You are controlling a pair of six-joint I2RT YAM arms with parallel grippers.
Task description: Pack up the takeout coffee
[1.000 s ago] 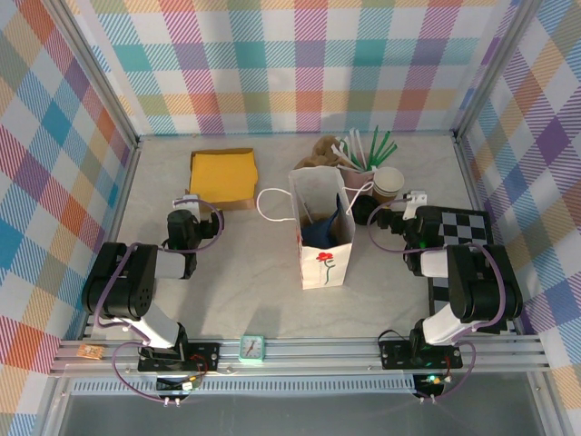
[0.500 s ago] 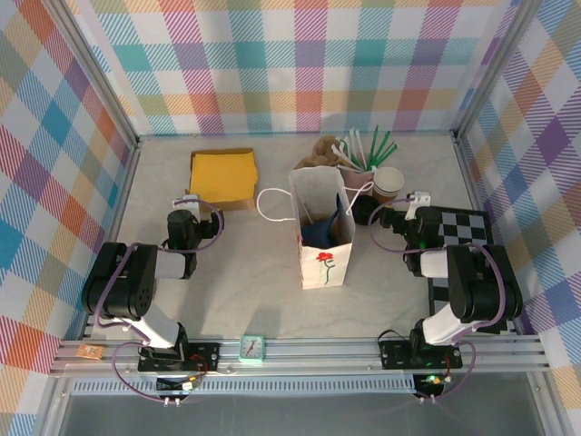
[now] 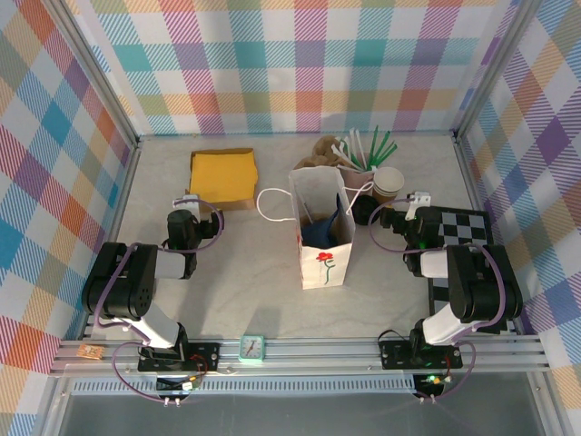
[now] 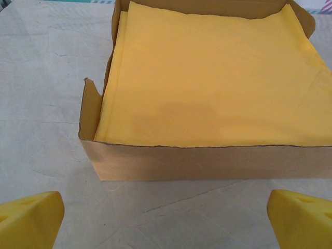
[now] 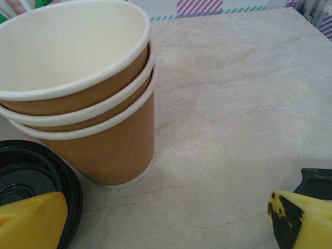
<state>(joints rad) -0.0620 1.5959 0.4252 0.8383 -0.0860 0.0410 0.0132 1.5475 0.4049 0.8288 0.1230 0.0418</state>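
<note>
My right gripper (image 5: 171,220) is open just above the table, with bare marble between its yellow fingertips (image 5: 31,218). A round black lid (image 5: 36,181) lies by its left finger. What is under the lid is hidden, so I cannot tell whether this is the takeout coffee. From above, the lid (image 3: 363,212) sits between the white paper bag (image 3: 320,241) and the right gripper (image 3: 388,216). Three stacked brown cups without lids (image 5: 88,93) stand just beyond it. My left gripper (image 4: 166,223) is open and empty in front of the napkin box (image 4: 207,161).
The bag stands upright mid-table with something dark blue inside. Straws in a holder (image 3: 368,147) and crumpled brown paper (image 3: 320,153) stand behind it. A checkered mat (image 3: 467,227) lies at the right. The kraft box of yellow napkins (image 3: 222,174) is at the back left.
My right gripper has drawn back slightly to the right, away from the bag. The left arm has not moved.
</note>
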